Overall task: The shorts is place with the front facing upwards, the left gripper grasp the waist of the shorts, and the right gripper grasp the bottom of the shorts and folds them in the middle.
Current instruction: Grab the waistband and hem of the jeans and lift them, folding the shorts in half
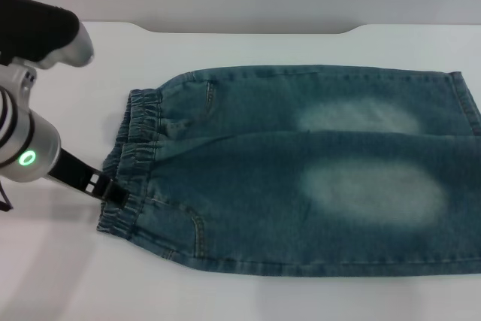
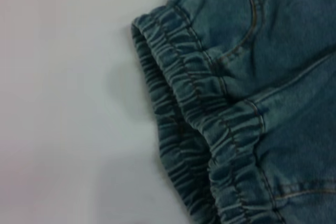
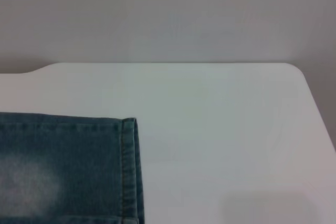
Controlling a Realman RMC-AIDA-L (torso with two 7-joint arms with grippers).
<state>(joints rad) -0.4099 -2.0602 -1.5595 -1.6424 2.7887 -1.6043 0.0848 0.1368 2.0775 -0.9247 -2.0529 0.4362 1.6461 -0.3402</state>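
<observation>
The waist (image 1: 134, 157) of the flat-lying shorts (image 1: 301, 171) is being approached at its near edge by the left gripper (image 1: 107, 188), seemingly for pinching, though its finger spread cannot be told.

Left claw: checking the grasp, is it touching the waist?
Not touching. Head view shows the left claw tip above the waist edge.
</observation>
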